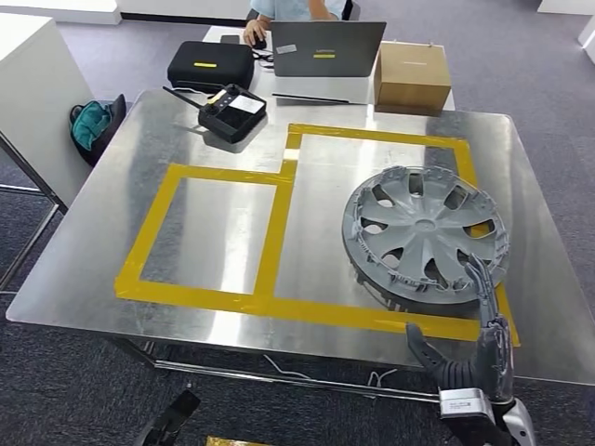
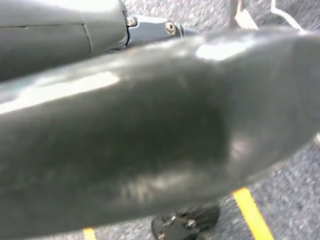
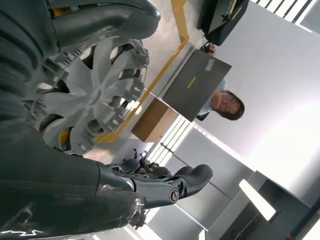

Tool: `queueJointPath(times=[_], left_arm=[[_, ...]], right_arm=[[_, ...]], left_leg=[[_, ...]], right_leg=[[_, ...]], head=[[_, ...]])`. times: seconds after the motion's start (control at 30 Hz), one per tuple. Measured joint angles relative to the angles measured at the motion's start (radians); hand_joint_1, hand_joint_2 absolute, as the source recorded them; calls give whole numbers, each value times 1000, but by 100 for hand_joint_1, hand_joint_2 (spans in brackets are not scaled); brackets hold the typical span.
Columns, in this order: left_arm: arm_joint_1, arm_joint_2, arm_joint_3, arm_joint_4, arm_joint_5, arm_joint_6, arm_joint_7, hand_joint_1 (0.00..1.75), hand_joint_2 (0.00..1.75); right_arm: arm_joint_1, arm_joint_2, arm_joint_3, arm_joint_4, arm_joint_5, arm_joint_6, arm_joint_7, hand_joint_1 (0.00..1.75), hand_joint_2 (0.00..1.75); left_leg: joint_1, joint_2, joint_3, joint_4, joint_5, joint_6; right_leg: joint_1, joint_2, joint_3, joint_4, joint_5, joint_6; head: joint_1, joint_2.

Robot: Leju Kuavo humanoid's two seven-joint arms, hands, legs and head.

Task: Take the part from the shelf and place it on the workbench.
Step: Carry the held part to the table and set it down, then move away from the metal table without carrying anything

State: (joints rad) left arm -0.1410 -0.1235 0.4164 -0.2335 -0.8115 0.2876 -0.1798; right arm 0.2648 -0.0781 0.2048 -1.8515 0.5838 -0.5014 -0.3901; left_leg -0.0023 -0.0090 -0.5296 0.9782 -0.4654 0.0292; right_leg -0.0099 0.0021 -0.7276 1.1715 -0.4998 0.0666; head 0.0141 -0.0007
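The grey wheel cover [image 1: 426,233] is lying flat on the metal workbench [image 1: 210,232], just beyond my right hand [image 1: 471,358], overlapping the far-right edge of the yellow tape outline [image 1: 273,237]. My right hand is hovering at the near edge of the bench with fingers [image 1: 484,283] spread apart and holding nothing, one fingertip reaching up against the cover's near rim, though I cannot tell whether it is touching. My right wrist camera is looking past the thumb [image 3: 188,181] at the cover's spokes [image 3: 94,95] from close up, and is also catching a person [image 3: 222,104] sitting behind the laptop [image 1: 327,48]; the head view is cutting that person off above the shoulders. Farther beyond my hand, a brown cardboard box [image 1: 411,77] is sitting beside the laptop, and off to the left a black controller [image 1: 232,111] and a black case [image 1: 210,64] are resting. Small yellow strips on the laptop and case are showing, but any writing is too small to read. My left wrist camera is blurring against a dark curved surface, so I cannot tell how my left hand is standing.
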Motion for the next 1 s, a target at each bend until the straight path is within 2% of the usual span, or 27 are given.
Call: queueJointPath(times=[0.03,0.07,0.1,0.13,0.17,0.23,0.27,0.3,0.37,0.4,0.43,0.47,0.53,0.57,0.6,0.63,0.67,0.7,0.73,0.77,0.8,0.83,0.87,0.9,0.93,0.97,1.0], left_arm=[[4,0,4,0,5,3,-5,0,0],[9,0,9,0,11,5,-11,0,0],[13,-1,15,0,19,8,-19,0,0],[18,-1,22,0,27,11,-28,0,0],[22,-1,29,0,36,12,-39,0,0],[29,-1,46,0,55,13,-64,0,0],[33,-1,54,0,65,14,-77,0,0],[36,-2,64,0,77,15,-89,0,0],[44,-1,86,1,103,23,-112,0,0],[50,0,99,1,117,28,-122,0,0],[56,0,112,2,131,33,-131,0,0],[63,0,125,3,143,37,-138,0,0],[73,0,149,4,160,44,-150,0,0],[76,1,160,5,166,47,-154,0,0],[79,2,170,5,170,48,-157,0,0],[81,3,178,5,173,50,-158,0,0],[83,4,187,6,177,51,-160,0,0],[84,5,194,6,179,53,-162,0,0],[84,6,201,6,182,54,-166,0,0],[83,6,207,6,183,54,-169,0,0],[83,5,213,6,183,54,-171,0,0],[84,5,218,7,183,54,-172,0,0],[86,5,223,7,183,54,-173,0,0],[89,5,226,8,183,54,-172,0,0],[91,5,230,8,183,55,-171,0,0],[92,6,234,8,183,57,-169,0,0],[92,8,238,9,183,59,-167,0,0]], right_arm=[[20,3,3,-14,1,-17,-1,0,131],[42,8,6,-27,-1,-37,-4,0,87],[66,14,11,-42,-4,-60,-9,0,44],[90,21,15,-57,-8,-84,-17,0,0],[114,28,21,-72,-13,-108,-26,0,0],[155,45,33,-99,-24,-151,-43,0,0],[173,54,38,-109,-32,-168,-51,0,0],[190,63,42,-117,-40,-180,-59,0,0],[225,84,45,-125,-65,-191,-77,0,0],[241,96,45,-126,-83,-193,-89,0,0],[255,109,43,-125,-107,-191,-104,0,0],[267,122,39,-123,-134,-188,-123,0,0],[285,150,25,-107,-186,-177,-164,0,0],[291,161,15,-95,-204,-170,-182,0,0],[295,171,6,-82,-219,-162,-197,0,0],[297,181,-5,-69,-233,-150,-211,0,0],[298,193,-17,-55,-246,-134,-223,0,0],[297,206,-32,-39,-259,-113,-236,0,0],[296,222,-51,-22,-271,-88,-248,0,0],[293,239,-73,-2,-279,-63,-261,0,0],[289,255,-95,18,-286,-40,-273,0,0],[283,271,-119,39,-290,-21,-283,0,0],[278,285,-141,61,-293,-5,-291,0,0],[274,299,-162,81,-295,7,-296,0,0],[270,311,-182,101,-296,19,-298,0,0],[266,323,-203,122,-296,33,-299,0,0],[259,334,-225,144,-296,50,-299,0,0]], left_leg=[[0,1,-13,1,10,1],[-1,1,-26,1,20,0],[-1,2,-39,2,29,-1],[-1,2,-50,3,38,-3],[-1,2,-60,3,47,-6],[-3,2,-75,6,61,-15],[-4,2,-78,7,68,-21],[-4,2,-79,8,75,-27],[-3,2,-81,8,84,-38],[-1,2,-87,16,71,-44],[0,2,-97,38,40,-50],[1,2,-112,79,-7,-56],[4,2,-145,203,-105,-64],[5,2,-153,257,-127,-67],[6,2,-148,287,-126,-69],[7,2,-128,282,-103,-70],[8,3,-90,243,-74,-71],[11,3,-38,178,-52,-72],[13,2,20,98,-44,-72],[14,1,65,33,-47,-67],[14,-1,93,-11,-55,-61],[11,-2,102,-31,-59,-53],[10,-1,95,-31,-57,-41],[9,2,87,-30,-49,-32],[9,4,77,-30,-39,-23],[9,7,63,-30,-28,-15],[8,8,49,-29,-16,-10]], right_leg=[[0,0,-12,67,-40,3],[0,0,-14,117,-59,5],[0,0,-2,138,-56,6],[0,0,29,120,-37,6],[-1,0,81,65,-14,5],[0,1,198,-89,-7,0],[1,2,235,-146,-15,-4],[4,3,251,-176,-25,-9],[5,2,242,-183,-19,-26],[5,1,234,-183,-11,-36],[3,0,223,-184,-1,-46],[1,-1,213,-185,11,-54],[0,-2,189,-184,34,-59],[0,-2,177,-183,46,-59],[0,-3,161,-182,57,-57],[-1,-3,147,-182,68,-54],[-1,-3,134,-181,79,-50],[-2,-3,124,-181,88,-45],[0,-4,116,-177,96,-39],[1,-4,110,-174,105,-33],[3,-5,106,-173,114,-28],[4,-6,103,-173,123,-23],[2,-6,102,-174,132,-18],[0,-6,99,-171,126,-14],[-2,-5,90,-153,100,-9],[-3,-5,76,-115,57,-6],[-3,-4,59,-55,1,-3]], head=[[1,0],[1,0],[2,0],[2,0],[2,0],[2,0],[1,0],[0,0],[1,0],[0,0],[-3,0],[-6,0],[-11,0],[-11,0],[-11,0],[-11,0],[-11,0],[-11,0],[-12,0],[-12,0],[-12,0],[-12,0],[-11,0],[-11,0],[-9,0],[-8,0],[-6,0]])
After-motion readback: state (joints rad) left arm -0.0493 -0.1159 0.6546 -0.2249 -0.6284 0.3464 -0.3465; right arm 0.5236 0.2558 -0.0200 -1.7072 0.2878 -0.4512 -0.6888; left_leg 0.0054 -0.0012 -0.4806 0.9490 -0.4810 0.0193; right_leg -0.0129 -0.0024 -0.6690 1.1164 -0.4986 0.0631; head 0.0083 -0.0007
